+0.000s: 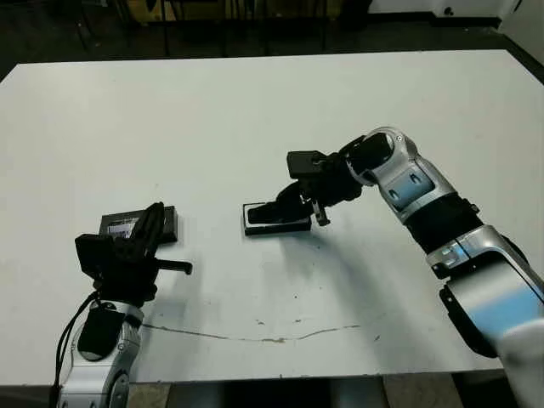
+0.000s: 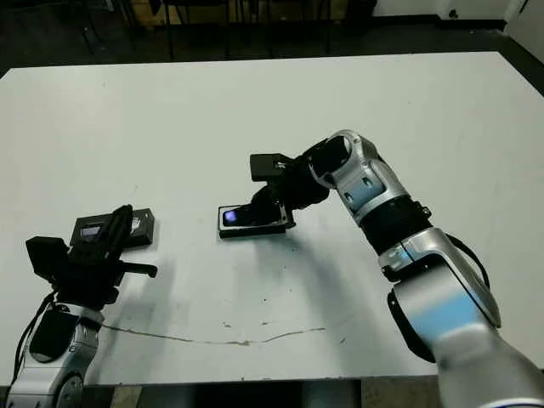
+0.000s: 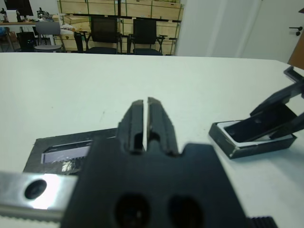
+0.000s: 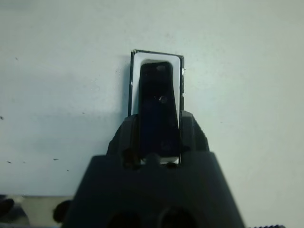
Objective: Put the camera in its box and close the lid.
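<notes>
Camera held over its box mid-table

Right hand [image 4: 159,137] grips the glossy black camera [image 4: 158,107] above the white-lined box [image 4: 157,59]; left hand [image 3: 146,122], fingers together and empty, sits over the flat lid [image 1: 138,225]; bare white table [image 1: 255,110] all round.

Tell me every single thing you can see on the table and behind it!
camera: one, black and glossy, between the right gripper's fingers, over the box, its far end down in it
box: one, black rim with white lining, mid-table
lid: one, black with a silvery label, flat on the table near the left gripper
table: one, white, with a thin scratch near the front edge
chairs: several, black, beyond the table
crates: stacked, yellowish, behind the chairs
left gripper: one, black, shut and empty
right gripper: one, black, shut on the camera
</notes>
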`<act>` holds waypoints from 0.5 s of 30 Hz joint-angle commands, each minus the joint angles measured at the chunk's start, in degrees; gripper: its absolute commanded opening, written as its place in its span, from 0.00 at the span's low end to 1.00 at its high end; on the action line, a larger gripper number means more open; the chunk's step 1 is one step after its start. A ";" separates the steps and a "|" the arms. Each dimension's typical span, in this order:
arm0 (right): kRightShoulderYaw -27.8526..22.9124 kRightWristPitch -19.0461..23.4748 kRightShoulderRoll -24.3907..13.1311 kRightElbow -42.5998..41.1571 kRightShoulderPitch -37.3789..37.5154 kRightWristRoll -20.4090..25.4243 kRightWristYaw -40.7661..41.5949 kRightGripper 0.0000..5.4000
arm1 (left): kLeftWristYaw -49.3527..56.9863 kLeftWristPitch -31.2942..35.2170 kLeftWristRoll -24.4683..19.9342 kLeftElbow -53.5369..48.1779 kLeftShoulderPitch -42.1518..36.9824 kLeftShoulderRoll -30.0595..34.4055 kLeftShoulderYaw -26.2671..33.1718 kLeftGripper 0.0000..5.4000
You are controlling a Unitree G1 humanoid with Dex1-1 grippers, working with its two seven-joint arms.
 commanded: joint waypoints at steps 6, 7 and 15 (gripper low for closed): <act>2.02 3.74 3.27 0.20 2.02 1.14 2.39 0.13 | -0.32 -0.15 -0.55 1.44 0.90 -0.05 0.22 0.00; 2.19 3.18 3.03 0.10 1.74 0.99 2.77 0.13 | -0.40 -0.37 -0.47 1.59 0.89 0.02 0.21 0.00; -1.79 -7.83 -1.34 3.53 -2.68 1.97 3.38 0.39 | -0.19 0.01 -0.43 1.17 1.02 0.00 0.20 0.00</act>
